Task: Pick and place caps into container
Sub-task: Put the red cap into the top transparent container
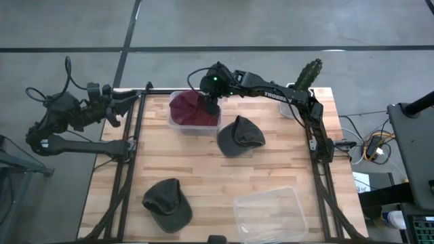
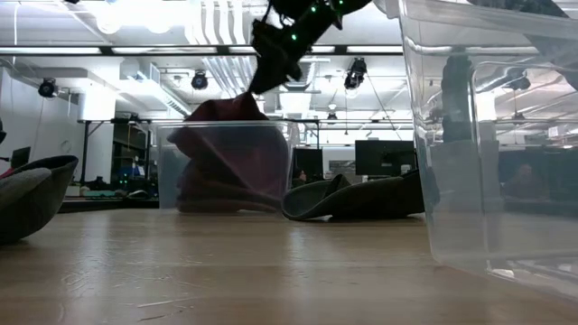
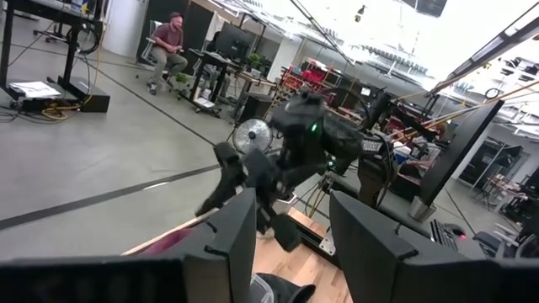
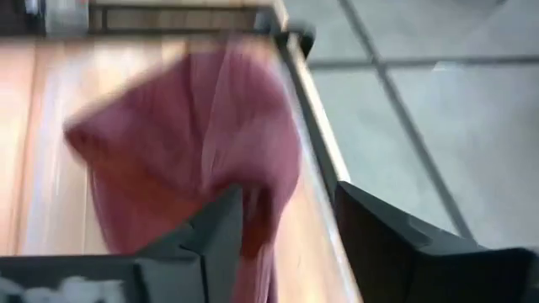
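Note:
A clear bin (image 1: pixel 174 120) stands at the table's far middle and holds maroon cap fabric (image 1: pixel 193 108); how many caps I cannot tell. In the low view the maroon fabric (image 2: pixel 226 149) heaps above the bin's rim. My right gripper (image 1: pixel 211 103) is open just above that heap, at the bin's right side. One olive cap (image 1: pixel 241 135) lies crown up just right of the bin. A second olive cap (image 1: pixel 166 203) lies near the near-left corner. My left gripper (image 3: pixel 290 236) is open and waits off the table's far-left edge. My right gripper (image 4: pixel 290 231) comes down at the maroon cap from above. A fold of the cap (image 4: pixel 261 219) hangs between the open fingers, close to one finger (image 4: pixel 219 231). I cannot tell whether the finger touches it.
A second clear container (image 1: pixel 268 213) sits at the near-right corner and fills the right of the low view (image 2: pixel 488 135). A green cactus (image 1: pixel 306 76) in a white pot stands at the far-right corner. Bare wood lies in the table's middle. A person sits in the room beyond (image 3: pixel 168 42).

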You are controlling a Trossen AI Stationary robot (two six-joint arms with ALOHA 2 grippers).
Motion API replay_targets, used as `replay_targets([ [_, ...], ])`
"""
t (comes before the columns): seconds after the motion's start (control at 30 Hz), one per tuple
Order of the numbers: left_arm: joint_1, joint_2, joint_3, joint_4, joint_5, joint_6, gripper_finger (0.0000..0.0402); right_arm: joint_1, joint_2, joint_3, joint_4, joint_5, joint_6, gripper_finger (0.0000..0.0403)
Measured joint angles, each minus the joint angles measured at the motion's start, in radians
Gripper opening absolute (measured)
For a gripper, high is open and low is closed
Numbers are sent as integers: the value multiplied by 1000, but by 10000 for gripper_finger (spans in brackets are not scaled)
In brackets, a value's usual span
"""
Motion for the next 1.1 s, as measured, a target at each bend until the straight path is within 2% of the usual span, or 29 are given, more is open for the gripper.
replay_targets([
  [0.17,0,0,-3,0,0,0,145,0,-2,13,146,0,41,206],
  [0.27,0,0,-6,-1,0,0,145,0,-2,13,161,-1,117,207],
  [0.43,0,0,-14,-6,0,-5,145,-1,-2,13,53,-29,201,207],
  [0.8,0,0,-14,-3,0,-1,145,0,-2,5,-179,-37,231,192],
  [1.1,0,0,-14,-3,0,4,145,1,-2,-89,-176,-26,231,187],
])
